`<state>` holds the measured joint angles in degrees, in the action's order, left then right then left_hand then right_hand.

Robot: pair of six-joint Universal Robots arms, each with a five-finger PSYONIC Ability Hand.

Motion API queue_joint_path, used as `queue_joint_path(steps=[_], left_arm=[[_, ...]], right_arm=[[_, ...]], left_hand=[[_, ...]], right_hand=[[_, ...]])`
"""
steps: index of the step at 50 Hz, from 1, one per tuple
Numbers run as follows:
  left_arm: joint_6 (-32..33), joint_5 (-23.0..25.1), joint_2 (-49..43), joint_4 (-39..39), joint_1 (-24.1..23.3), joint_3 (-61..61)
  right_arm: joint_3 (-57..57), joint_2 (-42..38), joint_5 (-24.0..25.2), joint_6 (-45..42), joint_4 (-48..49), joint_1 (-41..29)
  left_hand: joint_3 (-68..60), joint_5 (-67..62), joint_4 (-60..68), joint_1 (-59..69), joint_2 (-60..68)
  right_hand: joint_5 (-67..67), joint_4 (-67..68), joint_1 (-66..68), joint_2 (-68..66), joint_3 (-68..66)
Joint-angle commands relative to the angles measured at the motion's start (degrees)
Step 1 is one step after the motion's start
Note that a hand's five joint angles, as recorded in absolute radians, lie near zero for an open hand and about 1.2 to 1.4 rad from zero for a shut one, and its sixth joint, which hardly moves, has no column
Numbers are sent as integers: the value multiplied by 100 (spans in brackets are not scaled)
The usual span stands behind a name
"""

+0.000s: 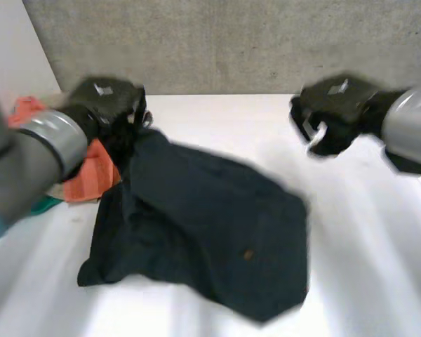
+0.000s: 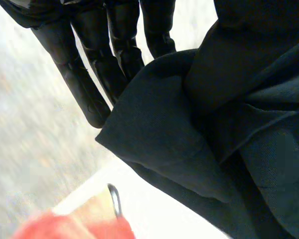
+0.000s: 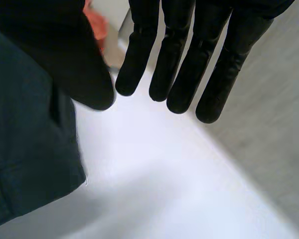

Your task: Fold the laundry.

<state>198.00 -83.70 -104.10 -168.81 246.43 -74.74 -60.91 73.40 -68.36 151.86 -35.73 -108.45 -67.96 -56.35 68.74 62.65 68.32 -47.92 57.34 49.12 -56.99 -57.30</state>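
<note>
Left hand (image 1: 107, 105) is at the far left corner of the dark navy garment (image 1: 203, 225), which hangs from it above the white table (image 1: 368, 267). In the left wrist view its fingers (image 2: 84, 84) are nearly straight, and a bunched fold of the garment (image 2: 189, 139) is pressed against them on the thumb side, so it looks pinched there. Just behind this hand lies a crumpled orange cloth (image 1: 91, 179) with a bit of teal cloth (image 1: 43, 205) beside it. The rest of the garment hangs, rumpled, over the middle of the table. Right hand (image 1: 333, 116) hovers above the bare table past the garment's far right edge, its fingers (image 3: 182, 74) straight and loosely apart, holding nothing.
</note>
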Motion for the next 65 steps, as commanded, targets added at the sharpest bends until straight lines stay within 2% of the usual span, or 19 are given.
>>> queue_joint_path(steps=[1,5,16,21,22,27,40,44,45,47,52,56,57,60,61,64,65], left_arm=[[212,-33,-1385,15,133,303],[204,-33,-1376,32,115,154],[204,-24,-85,33,72,-585],[213,2,662,33,-51,-848],[213,2,759,24,-60,-892],[230,2,1041,41,-87,-1130],[265,11,865,33,-78,-1165],[344,11,918,-3,-87,-1121],[362,11,918,-3,-87,-1095],[441,29,848,-11,-78,-1043],[704,20,541,-134,-61,-832],[1135,20,-65,-468,-8,-200],[1309,3,-293,-721,-8,184],[1460,2,-593,-1327,1,906],[1556,2,-751,-1861,-8,1379],[1549,20,-866,-2724,-8,1953],[1540,29,-884,-3293,-8,2207]], right_arm=[[307,-1502,-107,686,-66,-133],[526,-1714,-98,879,-93,-63],[808,-2303,147,1749,-242,-53],[1089,-2681,911,2461,-242,-124],[1142,-2778,1217,2653,-242,-132],[1213,-3024,1782,2989,-251,-203],[1336,-3683,1791,2981,-268,-563],[1406,-3754,1870,2981,-277,-633],[1424,-3728,1896,2972,-268,-642],[1459,-3684,1932,2963,-268,-642],[1836,-3351,1634,2884,65,-616],[1890,-2815,730,2612,1056,-581],[1863,-2509,293,2437,1607,-581],[1776,-2121,-351,2112,2541,-581],[1732,-1910,-727,1884,3223,-581],[1644,-1611,-1143,1558,4246,-625],[1609,-1444,-1327,1357,4771,-633]], left_hand=[[-1204,-1365,1126,1735,1168],[-1204,-1365,1126,1735,1168],[-1204,-1365,1126,1735,1168],[-1204,-1365,1126,1735,1168],[-1204,-1365,1126,1735,1168],[-1204,-1365,1126,1735,1168],[-1204,-1365,1126,1735,1168],[-1204,-1365,1126,1735,1168],[-1204,-1365,1126,1735,1168],[-1204,-1365,1126,1735,1168],[-1204,-1365,1126,1735,1168],[-1204,-1365,1126,1735,1168],[-1204,-1365,1126,1735,1168],[-1204,-1365,1126,1735,1168],[-1204,-1365,1126,1735,1168],[-1204,-1365,1126,1735,1168],[-1204,-1365,1126,1735,1168]], right_hand=[[2069,-2011,-1189,1976,2007],[3317,-3258,-2436,3223,3255],[3808,-3750,-2928,3715,3746],[3808,-3750,-2928,3715,3746],[3792,-3733,-2911,3698,3730],[3775,-3716,-2894,3681,3713],[3624,-3565,-2744,3531,3562],[1628,-1569,-747,1534,1566],[-10,69,891,-104,-72],[-2198,2257,3078,-2291,-2260],[-2208,2266,3088,-2301,-2270],[-2208,2266,3088,-2301,-2270],[-2208,2266,3088,-2301,-2270],[-2208,2266,3088,-2301,-2270],[-2208,2266,3088,-2301,-2270],[-2208,2266,3088,-2301,-2270],[-2208,2266,3088,-2301,-2270]])
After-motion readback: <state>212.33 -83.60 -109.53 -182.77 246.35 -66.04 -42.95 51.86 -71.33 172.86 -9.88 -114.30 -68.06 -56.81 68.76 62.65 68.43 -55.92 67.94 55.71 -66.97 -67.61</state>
